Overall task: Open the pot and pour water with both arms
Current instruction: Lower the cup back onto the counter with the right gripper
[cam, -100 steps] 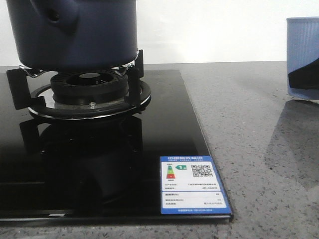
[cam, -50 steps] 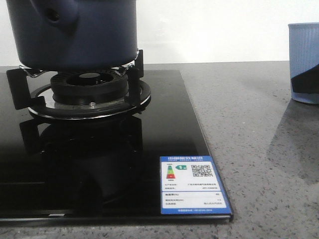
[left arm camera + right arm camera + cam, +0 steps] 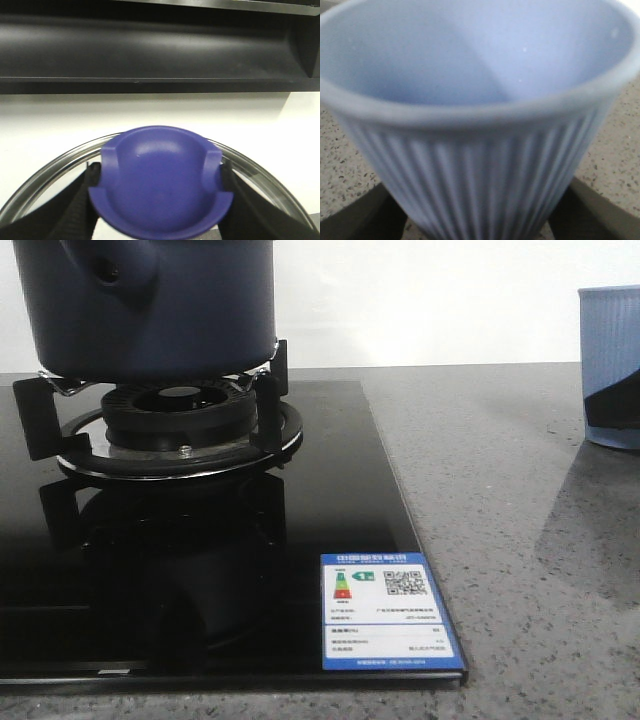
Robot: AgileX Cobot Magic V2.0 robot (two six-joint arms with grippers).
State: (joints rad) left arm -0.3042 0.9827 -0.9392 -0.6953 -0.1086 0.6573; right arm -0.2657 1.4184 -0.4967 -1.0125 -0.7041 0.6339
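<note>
The light blue ribbed cup (image 3: 610,365) has stopped shifting since half a second ago. It sits between the fingers of the right tool (image 3: 480,220), set down on the counter. The left tool (image 3: 157,197) clenches the round purple lid knob (image 3: 159,180). The large dark navy-blue round pot (image 3: 150,305) rests on the black burner stand (image 3: 180,420), well apart from the right tool.

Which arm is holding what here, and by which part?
The left gripper pinches the lid by its blue knob. The right gripper has its fingers on either side of the ribbed cup, low on its wall.
</note>
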